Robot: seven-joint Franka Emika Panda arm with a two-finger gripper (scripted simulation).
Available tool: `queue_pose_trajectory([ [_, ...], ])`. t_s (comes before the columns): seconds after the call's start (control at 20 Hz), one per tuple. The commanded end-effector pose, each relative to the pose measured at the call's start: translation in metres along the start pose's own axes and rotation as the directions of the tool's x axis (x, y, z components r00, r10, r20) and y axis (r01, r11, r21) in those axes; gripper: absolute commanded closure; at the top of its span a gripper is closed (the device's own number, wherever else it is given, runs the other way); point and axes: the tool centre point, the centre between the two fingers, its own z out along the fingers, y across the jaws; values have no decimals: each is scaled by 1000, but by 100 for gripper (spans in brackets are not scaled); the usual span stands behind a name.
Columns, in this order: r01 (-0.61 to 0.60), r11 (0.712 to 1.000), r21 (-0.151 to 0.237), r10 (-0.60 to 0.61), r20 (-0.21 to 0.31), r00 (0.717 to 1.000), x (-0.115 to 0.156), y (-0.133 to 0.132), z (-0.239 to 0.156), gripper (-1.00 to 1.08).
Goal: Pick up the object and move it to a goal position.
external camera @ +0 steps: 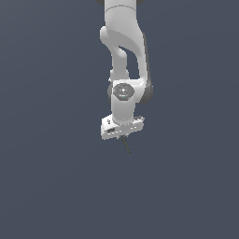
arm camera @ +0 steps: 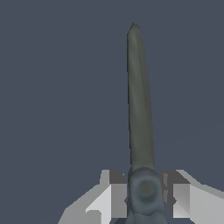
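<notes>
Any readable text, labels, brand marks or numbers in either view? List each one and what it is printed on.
None: no readable text in either view.
The white claw, shut on the small scissors with thin dark blades, bears no lettering.
The round grey disc on the white arm's wrist joint has a faint mark, too blurred to read.
The dark blue-grey background is plain.

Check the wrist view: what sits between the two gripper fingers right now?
The scissors: their pivot end is clamped between the fingers of the gripper, with the dark blades jutting out beyond them. No handles show.
</notes>
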Motion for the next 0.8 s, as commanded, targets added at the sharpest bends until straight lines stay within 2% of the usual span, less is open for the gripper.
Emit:
queue_pose_trajectory([
  [0.0,0,1000,-1,0,-1,1000,-4,-7,-22,108],
  [0.75,1,1000,-2,-1,-1,1000,-32,-54,-180,108],
])
